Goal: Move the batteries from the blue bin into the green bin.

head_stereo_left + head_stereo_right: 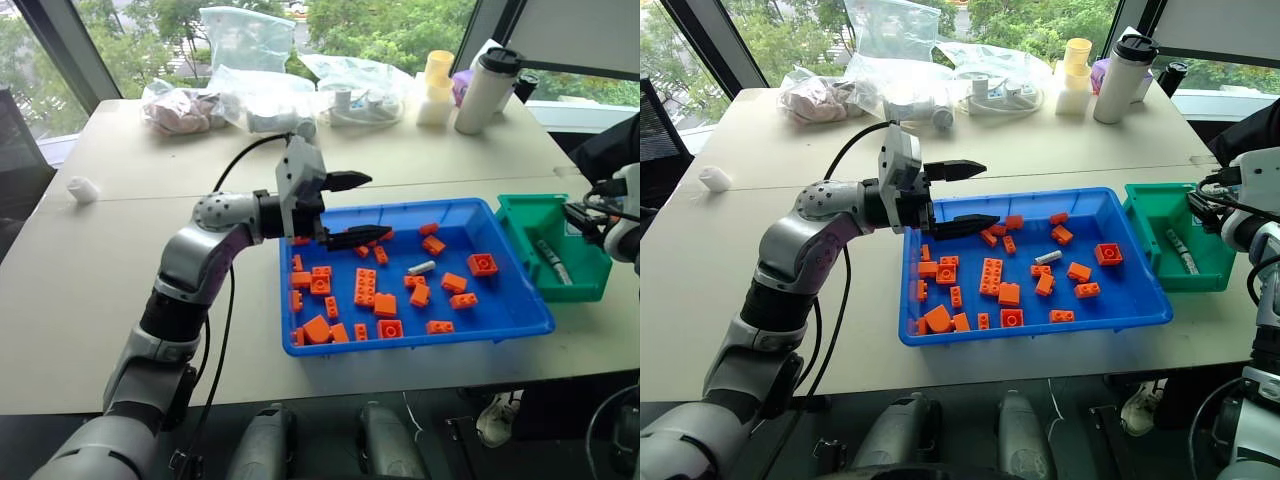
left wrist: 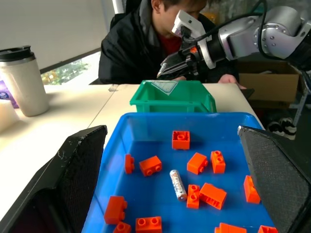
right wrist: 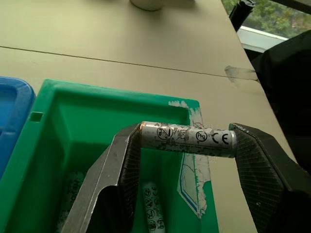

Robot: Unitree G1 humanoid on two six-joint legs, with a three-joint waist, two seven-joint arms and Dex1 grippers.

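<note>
One silver battery [image 1: 421, 267] lies among orange bricks [image 1: 365, 285] in the middle of the blue bin [image 1: 420, 345]. My left gripper [image 1: 365, 208] hovers open over the bin's back left part, pointing right across it, with nothing between its fingers. The green bin [image 1: 520, 205] stands against the blue bin's right side, and two batteries lie on its floor. My right gripper [image 3: 187, 141] is shut endwise on another battery [image 3: 194, 136], held level above the green bin [image 3: 58, 126] near its far rim.
At the back of the table are clear plastic bags [image 1: 250, 60], a white tumbler with a black lid [image 1: 487, 88] and yellow cups [image 1: 437, 75]. A small white object [image 1: 82, 188] lies at the left. A person in a dark jacket [image 2: 141, 43] sits beyond the green bin.
</note>
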